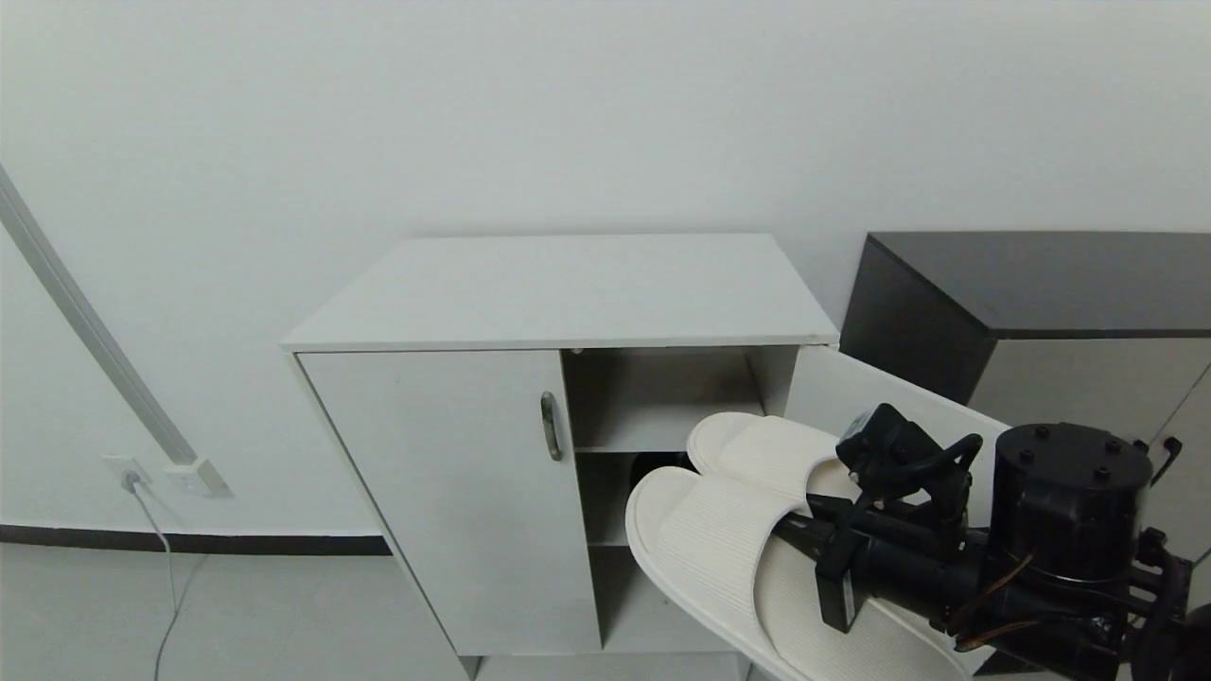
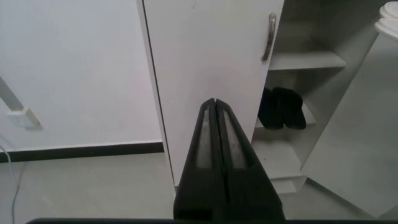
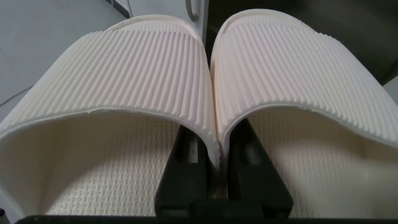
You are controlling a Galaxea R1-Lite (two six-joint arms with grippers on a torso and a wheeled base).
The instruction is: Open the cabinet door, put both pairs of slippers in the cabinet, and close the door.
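A white cabinet [image 1: 558, 293] stands against the wall, its right door [image 1: 880, 397] swung open and its left door [image 1: 445, 492] closed. My right gripper [image 1: 804, 530] is shut on a pair of white slippers [image 1: 728, 530], pinching their inner edges [image 3: 211, 118] and holding them side by side in front of the open compartment. A black pair of slippers [image 2: 283, 109] rests on the middle shelf inside. My left gripper [image 2: 215, 109] is shut with nothing in it, facing the closed left door [image 2: 205, 56] near the floor.
A dark cabinet [image 1: 1031, 303] stands to the right of the white one, close behind the open door. A wall socket [image 1: 128, 473] with a cable and a slanted conduit [image 1: 85, 331] are on the left wall. Bare floor [image 1: 218, 615] lies left of the cabinet.
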